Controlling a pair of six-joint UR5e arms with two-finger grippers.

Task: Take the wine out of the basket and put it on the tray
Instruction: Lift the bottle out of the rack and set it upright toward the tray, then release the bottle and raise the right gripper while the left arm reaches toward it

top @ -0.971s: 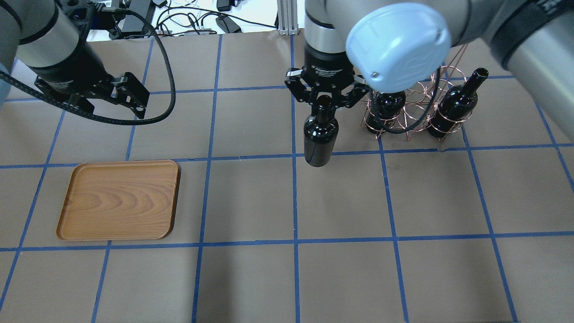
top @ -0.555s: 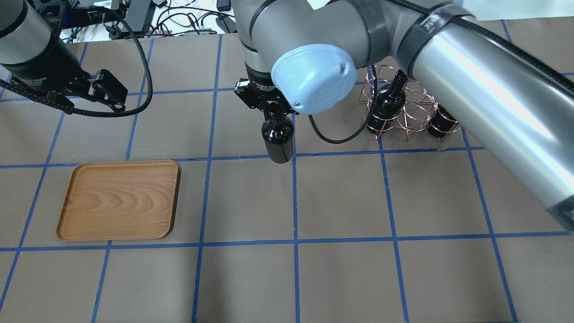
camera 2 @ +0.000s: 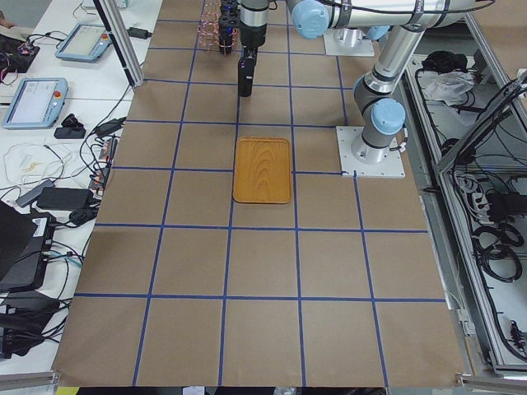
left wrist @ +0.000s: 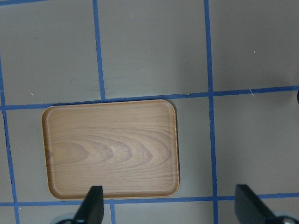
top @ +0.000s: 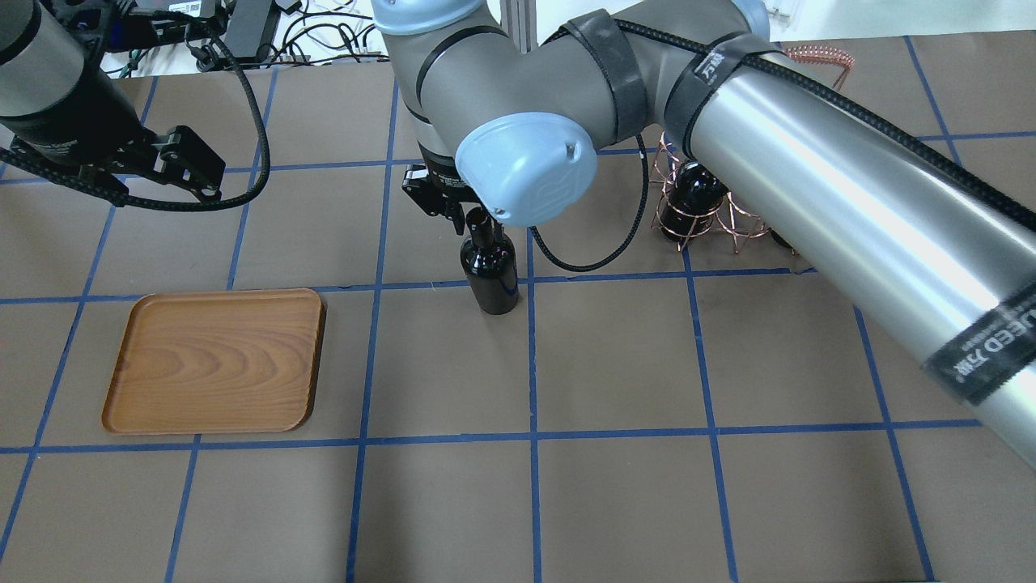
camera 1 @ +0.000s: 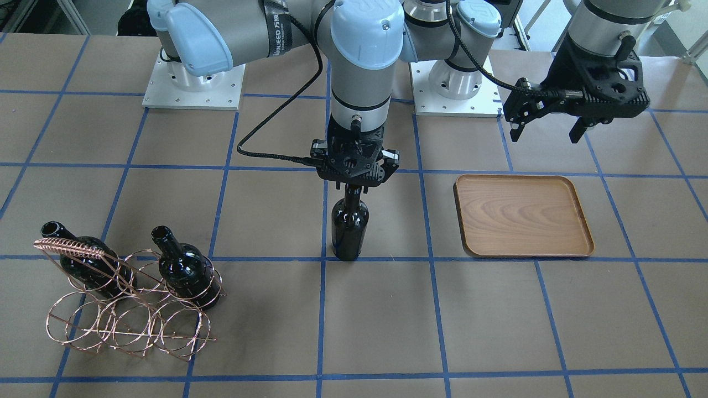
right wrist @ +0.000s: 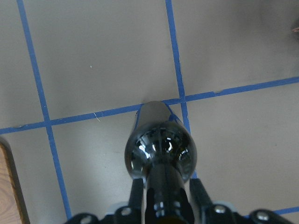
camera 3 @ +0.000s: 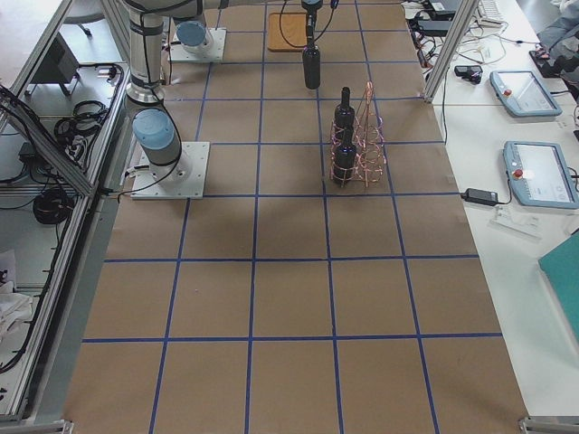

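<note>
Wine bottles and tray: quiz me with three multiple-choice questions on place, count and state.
1. In the overhead view, the tray lies which way from the bottle in the right pincer? A left B right C beneath
2. Bottles in the basket? A one B two C three
3. The left pincer is: A open, empty B shut on a bottle C shut on the tray
Answers: 1 A, bare table lies between them. 2 B, two sit in the rings. 3 A, fingers apart, nothing held.

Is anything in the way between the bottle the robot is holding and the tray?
No, nothing visible. Only bare table lies between the bottle and the tray. The left gripper hangs beyond the tray, off that path.
</note>
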